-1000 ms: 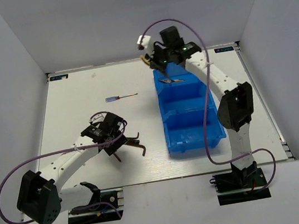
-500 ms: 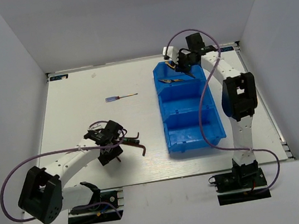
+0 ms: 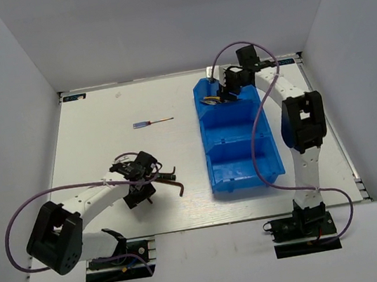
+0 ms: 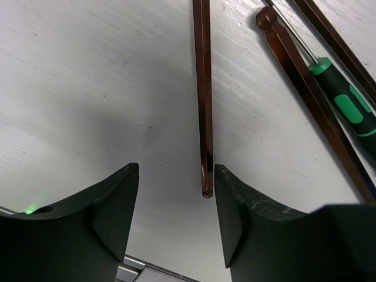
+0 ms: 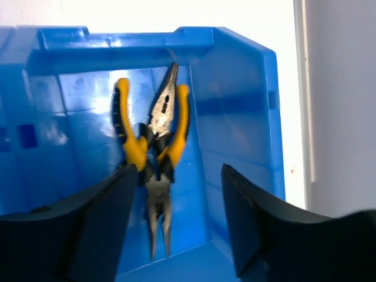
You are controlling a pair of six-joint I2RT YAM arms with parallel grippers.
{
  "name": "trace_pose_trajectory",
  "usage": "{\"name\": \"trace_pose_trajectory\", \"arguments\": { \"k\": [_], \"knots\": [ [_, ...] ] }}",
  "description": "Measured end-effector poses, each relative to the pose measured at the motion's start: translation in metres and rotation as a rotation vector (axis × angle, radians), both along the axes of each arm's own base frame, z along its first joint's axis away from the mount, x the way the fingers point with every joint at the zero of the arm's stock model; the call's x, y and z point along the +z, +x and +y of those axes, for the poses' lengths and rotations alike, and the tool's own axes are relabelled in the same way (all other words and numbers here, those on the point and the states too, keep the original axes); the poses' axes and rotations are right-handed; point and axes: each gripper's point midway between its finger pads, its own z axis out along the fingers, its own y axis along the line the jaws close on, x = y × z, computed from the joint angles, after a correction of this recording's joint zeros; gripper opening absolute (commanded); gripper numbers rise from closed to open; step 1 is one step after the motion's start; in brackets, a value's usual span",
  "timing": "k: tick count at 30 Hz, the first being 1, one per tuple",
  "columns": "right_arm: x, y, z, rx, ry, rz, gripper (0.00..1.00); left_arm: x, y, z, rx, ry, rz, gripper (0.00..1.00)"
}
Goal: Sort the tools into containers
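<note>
One white table [image 3: 106,160], faintly grained, boxed in by plain white panels at left, right and rear.

Blue bin [image 3: 229,128] on the table's right half: three compartments in a row, near to far. Near and middle compartments look bare from above.

Right arm [image 3: 301,120] reaches over the far compartment. Left arm [image 3: 90,198] stretches across the near-left part of the table.

Right gripper [image 5: 176,176] hangs above the far compartment, fingers spread, nothing between them. Directly beneath it, on the compartment floor: yellow-handled pliers [image 5: 132,147], nose toward the wrist camera. A second needle nose lies between the handles, pointing at the bin's left wall.

Left gripper [image 4: 174,170] sits low over the table, fingers wide apart, pinching nothing.

Dark hex key [image 4: 203,88] lies flat on the table. Its end sits in the gap between the left fingers, close to the right-hand one in the wrist view; contact cannot be told. Just beside it: second hex key [image 4: 294,76] and green-handled screwdriver [image 4: 346,108], outside the gap.

Small screwdriver [image 3: 152,122] lies alone toward the far left, well apart from both grippers.
</note>
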Motion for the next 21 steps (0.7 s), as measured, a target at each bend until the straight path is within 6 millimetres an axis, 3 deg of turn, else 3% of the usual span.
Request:
{"name": "trace_pose_trajectory", "arguments": {
  "k": [4,8,11,12,13,15,21],
  "knots": [
    [0.025,-0.019,-0.004,-0.049,0.074,0.057,0.68,-0.005,0.004,0.0,-0.007,0.015,0.001,0.64],
    [0.076,-0.065,-0.007,-0.078,0.187,0.095,0.68,-0.01,0.017,-0.002,-0.014,0.027,-0.015,0.59],
    [0.113,-0.106,-0.009,-0.08,0.281,0.102,0.68,-0.011,0.034,-0.007,-0.006,0.006,-0.063,0.45],
    [0.12,-0.12,-0.009,-0.077,0.307,0.113,0.68,-0.011,0.039,-0.009,-0.003,-0.003,-0.078,0.3],
    [0.126,-0.133,-0.009,-0.072,0.328,0.123,0.68,-0.012,0.043,-0.008,-0.005,-0.003,-0.094,0.22],
    [0.128,-0.154,-0.008,-0.067,0.357,0.157,0.68,-0.012,0.05,-0.007,0.0,-0.004,-0.126,0.02],
    [0.1,-0.186,-0.01,-0.088,0.38,0.292,0.65,-0.01,0.061,-0.004,-0.003,0.002,-0.171,0.0]
  ]
}}
